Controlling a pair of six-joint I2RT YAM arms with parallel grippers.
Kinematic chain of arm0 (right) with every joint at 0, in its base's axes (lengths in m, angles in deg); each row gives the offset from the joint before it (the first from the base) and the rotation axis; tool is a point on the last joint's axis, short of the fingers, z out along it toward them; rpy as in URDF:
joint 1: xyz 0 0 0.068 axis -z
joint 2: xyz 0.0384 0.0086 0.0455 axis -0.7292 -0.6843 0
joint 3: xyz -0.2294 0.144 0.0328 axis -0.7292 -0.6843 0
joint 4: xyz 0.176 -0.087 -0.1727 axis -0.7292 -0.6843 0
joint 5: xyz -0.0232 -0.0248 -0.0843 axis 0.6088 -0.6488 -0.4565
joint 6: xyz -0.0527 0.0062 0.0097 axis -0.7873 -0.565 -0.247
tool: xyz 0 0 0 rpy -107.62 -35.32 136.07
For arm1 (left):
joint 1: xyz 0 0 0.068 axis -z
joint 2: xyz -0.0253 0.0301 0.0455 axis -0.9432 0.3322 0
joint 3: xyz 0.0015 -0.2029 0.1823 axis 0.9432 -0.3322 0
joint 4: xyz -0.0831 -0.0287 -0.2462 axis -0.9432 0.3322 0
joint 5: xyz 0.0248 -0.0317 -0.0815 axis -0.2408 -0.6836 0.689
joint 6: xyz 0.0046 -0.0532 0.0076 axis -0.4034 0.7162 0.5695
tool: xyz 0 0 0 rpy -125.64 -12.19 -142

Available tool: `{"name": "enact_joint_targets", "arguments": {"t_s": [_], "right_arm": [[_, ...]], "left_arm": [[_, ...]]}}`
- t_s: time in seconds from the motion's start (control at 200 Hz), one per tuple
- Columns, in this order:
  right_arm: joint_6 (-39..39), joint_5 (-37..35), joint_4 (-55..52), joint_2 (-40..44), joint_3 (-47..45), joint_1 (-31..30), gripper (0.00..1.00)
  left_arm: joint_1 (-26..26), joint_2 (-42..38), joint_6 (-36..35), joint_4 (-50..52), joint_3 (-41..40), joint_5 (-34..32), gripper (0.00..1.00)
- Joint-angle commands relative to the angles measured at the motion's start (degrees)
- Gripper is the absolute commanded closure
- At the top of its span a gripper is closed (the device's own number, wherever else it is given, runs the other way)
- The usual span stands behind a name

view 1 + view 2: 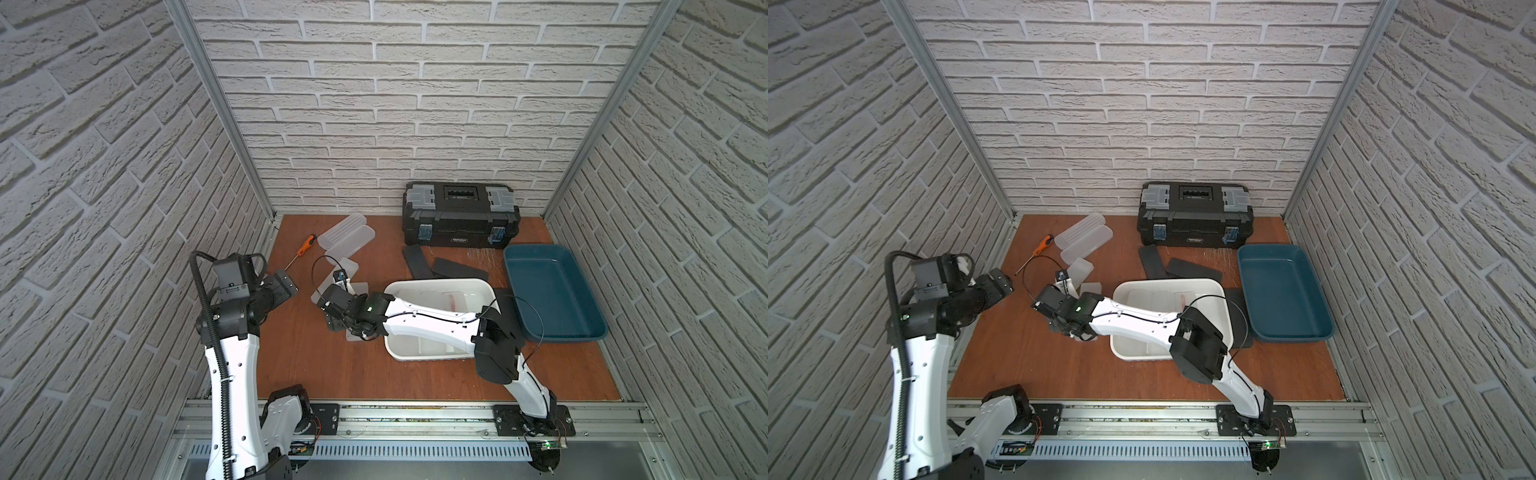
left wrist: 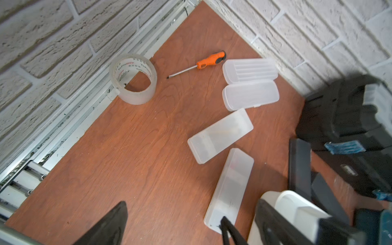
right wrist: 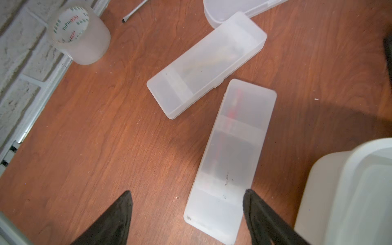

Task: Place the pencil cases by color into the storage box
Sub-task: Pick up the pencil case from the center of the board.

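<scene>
**Pencil cases:** plastic, long, flat, rounded corners.
- Frosted, 4 pcs, on table [image 1: 332, 365], left-rear part.
  - Ribbed case [image 2: 250, 70] and plain case [image 2: 250, 98] lie side by side nr back wall.
  - Slant case [image 3: 206, 63] sits just beside them.
  - Near case [image 3: 231, 161] lies closest to box. Red and dark contents show dimly thru lid; dark smudges at its near end.
- Black cases [image 1: 415, 259], 2 pcs, matte, lie in a V btw toolbox and box.

**Box** [image 1: 436, 283]: white smooth plastic w/ rounded rim, table centre. R arm lies across it and hides most of the inside. Pale shapes and a reddish streak show within; cannot tell more.

**R hand** [image 3: 187, 192]: black fingers apart, nothing clamped. One tip is over near case's end edge, the other over bare table.

**L hand** [image 2: 172, 214]: spread wide, holds nothing, above table's left side.

**Misc:**
- Screwdriver [image 2: 210, 61]: orange/black grip, steel shaft.
- Tape roll [image 2: 133, 78]: clear, by left wall. Core print reads "YuPin…"; rest unreadable.
- Toolbox [image 1: 461, 216]: black w/ grey lid pockets and blue latches, at back wall. Front plate too small to read.
- Tray [image 1: 552, 291]: teal, glossy, right of box.
</scene>
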Motion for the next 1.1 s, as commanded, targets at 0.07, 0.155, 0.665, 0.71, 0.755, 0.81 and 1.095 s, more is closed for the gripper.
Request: {"name": "enact_joint_targets", "arguments": {"t_s": [0.07,0.155,0.665,0.71,0.755,0.81,1.095], "right_arm": [[3.59,-0.91,-2.15,-1.23,2.91,-0.01,0.18],[4.33,-0.7,-2.97,-2.04,3.36,-0.01,0.17],[17.48,1.19,-8.75,-4.48,1.94,2.28,0.13],[18.32,0.96,-9.93,-5.02,2.53,2.37,0.13],[19.02,1.06,-10.5,-5.58,2.81,2.46,0.13],[19.77,1.37,-11.19,-6.21,3.17,2.54,0.12],[22.62,3.83,-11.17,-9.23,5.16,3.16,0.11]], "left_arm": [[-6.33,0.06,0.94,-7.38,2.08,11.91,0.04],[-7.21,-0.07,1.55,-8.5,3.12,13.45,0.03],[-7.43,-4.48,2.67,-11.57,3.46,15.7,0.02],[-7.4,-4.96,2.62,-11.6,3.46,15.38,0.02],[-7.44,-5.24,2.32,-11.6,3.45,15.0,0.02],[-7.4,-5.71,2.18,-11.76,3.37,14.67,0.02],[-6.62,-8.06,2.35,-12.99,2.77,15.01,0.02]]}}
